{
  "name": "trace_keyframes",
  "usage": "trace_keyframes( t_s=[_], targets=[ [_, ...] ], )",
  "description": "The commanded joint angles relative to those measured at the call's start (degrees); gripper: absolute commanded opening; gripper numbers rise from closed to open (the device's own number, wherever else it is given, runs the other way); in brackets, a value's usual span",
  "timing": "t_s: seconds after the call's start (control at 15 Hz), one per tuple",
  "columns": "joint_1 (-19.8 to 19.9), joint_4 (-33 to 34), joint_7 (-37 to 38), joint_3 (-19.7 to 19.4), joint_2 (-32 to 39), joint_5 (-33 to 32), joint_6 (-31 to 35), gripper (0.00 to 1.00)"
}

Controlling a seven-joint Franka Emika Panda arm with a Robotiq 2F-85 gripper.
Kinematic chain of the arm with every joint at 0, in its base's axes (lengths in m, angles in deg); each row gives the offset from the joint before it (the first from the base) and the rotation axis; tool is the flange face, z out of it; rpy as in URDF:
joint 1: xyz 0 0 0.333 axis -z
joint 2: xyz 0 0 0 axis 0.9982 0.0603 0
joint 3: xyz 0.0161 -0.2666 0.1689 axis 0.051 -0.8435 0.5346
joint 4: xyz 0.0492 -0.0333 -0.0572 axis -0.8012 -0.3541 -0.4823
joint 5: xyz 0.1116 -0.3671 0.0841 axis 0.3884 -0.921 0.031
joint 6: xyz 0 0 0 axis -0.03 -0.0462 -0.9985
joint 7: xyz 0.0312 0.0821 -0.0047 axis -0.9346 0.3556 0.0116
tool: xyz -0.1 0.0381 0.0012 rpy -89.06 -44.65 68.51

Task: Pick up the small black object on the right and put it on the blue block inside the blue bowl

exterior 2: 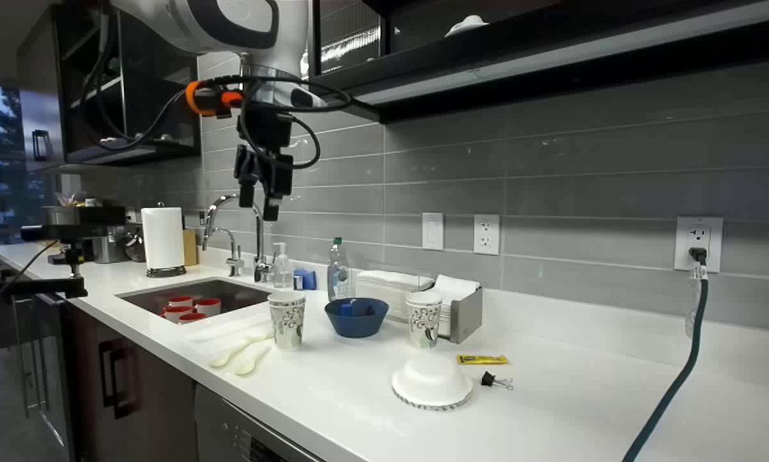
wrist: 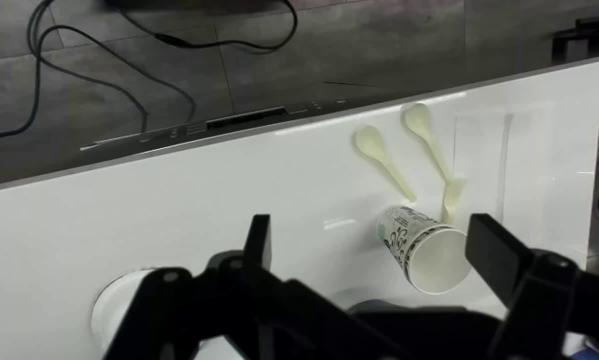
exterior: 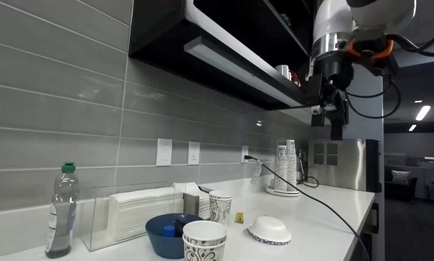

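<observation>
Black binder clip (exterior 2: 490, 380) lies on the worktop (exterior 2: 564, 410) just beside the upturned white dish (exterior 2: 432, 382). Gripper (wrist: 372, 244) hangs well above, spread apart, holding nothing; my judgement: descend over the clip's black body, clear of the dish. Wrist view lacks the clip; dark item (exterior: 179, 227) by the blue block (exterior: 169, 231) in the blue bowl (exterior: 163, 247) is unidentifiable.

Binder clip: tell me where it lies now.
In an exterior view, the clip lies right of centre on the counter, just right of the white bowl and in front of the yellow packet.
</observation>
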Motion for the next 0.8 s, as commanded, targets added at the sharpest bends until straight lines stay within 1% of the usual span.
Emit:
trace_keyframes(
  t_s=[0.0,0.07,0.2,0.27,0.47,0.6,0.73],
  targets=[
    [1.01,0.14,-0.39,0.74,0.04,0.37,-0.21,1.0],
    [1.01,0.14,-0.39,0.74,0.04,0.37,-0.21,1.0],
    [2.4,0.29,-0.43,-1.35,2.74,2.28,3.78,1.0],
    [3.24,0.15,-0.87,-2.42,4.34,2.89,6.75,1.0],
    [6.6,0.0,0.95,-4.69,10.8,2.64,17.64,1.0],
    [8.22,1.15,2.19,-6.14,15.36,2.71,22.5,1.0],
    [9.4,2.53,4.06,-7.19,19.23,2.81,25.48,1.0]
  ],
)
